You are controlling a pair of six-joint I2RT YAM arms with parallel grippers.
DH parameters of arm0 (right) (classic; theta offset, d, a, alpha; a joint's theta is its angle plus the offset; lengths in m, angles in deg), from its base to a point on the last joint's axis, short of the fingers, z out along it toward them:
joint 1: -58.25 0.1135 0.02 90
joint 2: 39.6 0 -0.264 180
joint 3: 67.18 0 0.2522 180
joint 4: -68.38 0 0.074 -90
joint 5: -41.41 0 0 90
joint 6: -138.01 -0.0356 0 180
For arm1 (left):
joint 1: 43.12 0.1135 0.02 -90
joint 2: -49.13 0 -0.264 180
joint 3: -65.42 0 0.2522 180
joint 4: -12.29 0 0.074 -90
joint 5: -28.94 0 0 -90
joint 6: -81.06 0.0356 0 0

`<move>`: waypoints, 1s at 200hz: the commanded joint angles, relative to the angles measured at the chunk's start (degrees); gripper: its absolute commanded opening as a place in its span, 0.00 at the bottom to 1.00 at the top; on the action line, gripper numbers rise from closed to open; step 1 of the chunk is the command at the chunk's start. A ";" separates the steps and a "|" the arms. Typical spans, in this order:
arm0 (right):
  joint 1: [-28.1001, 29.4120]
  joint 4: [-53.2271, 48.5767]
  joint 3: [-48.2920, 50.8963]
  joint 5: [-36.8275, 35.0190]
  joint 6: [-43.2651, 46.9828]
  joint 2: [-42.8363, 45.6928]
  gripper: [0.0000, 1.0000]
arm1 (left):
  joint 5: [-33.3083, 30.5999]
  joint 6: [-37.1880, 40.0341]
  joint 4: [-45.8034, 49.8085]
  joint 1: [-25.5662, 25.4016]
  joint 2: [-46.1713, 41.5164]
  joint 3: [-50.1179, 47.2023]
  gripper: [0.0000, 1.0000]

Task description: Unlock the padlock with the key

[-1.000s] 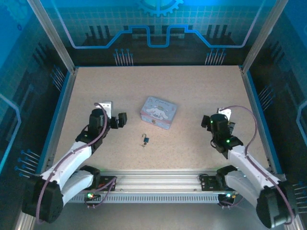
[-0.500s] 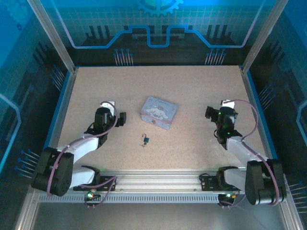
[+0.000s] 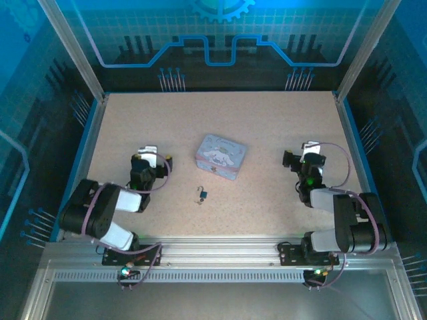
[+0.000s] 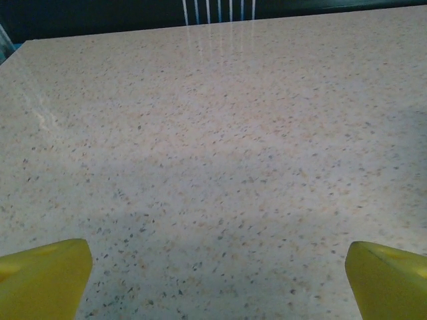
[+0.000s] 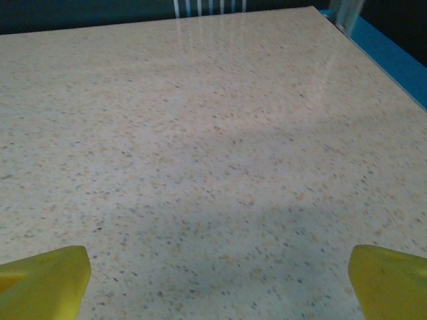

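Note:
The padlock (image 3: 203,194) is a tiny dark bluish body with a thin shackle, lying on the table in front of the lavender tin. A small dark sliver touching its lower left looks like the key (image 3: 198,201), too small to make out. My left gripper (image 3: 159,163) rests low at the table's left, well left of the padlock. Its yellow fingertips (image 4: 43,273) stand wide apart with bare table between them. My right gripper (image 3: 291,160) sits low at the right, far from the padlock, fingertips (image 5: 390,280) also spread and holding nothing.
A pastel lavender cartoon-printed tin (image 3: 220,156) stands just behind the padlock at mid table. A blue rim (image 5: 387,57) edges the speckled table (image 3: 267,127) on the right, and frame posts stand at the back corners.
Both arms have folded back toward their bases, bringing the wrists down low over the table. The padlock and the tin have not moved.

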 commanded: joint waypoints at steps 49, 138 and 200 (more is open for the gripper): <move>2.77 3.35 -4.77 5.26 6.58 -6.60 1.00 | 2.60 -3.73 3.97 4.60 0.37 6.51 0.99; 2.91 3.49 -4.80 5.03 6.73 -6.60 1.00 | 3.39 -4.02 4.48 5.22 0.32 6.76 0.99; 2.99 3.44 -4.81 5.03 6.76 -6.60 1.00 | 3.40 -4.10 4.69 5.21 0.30 6.77 0.99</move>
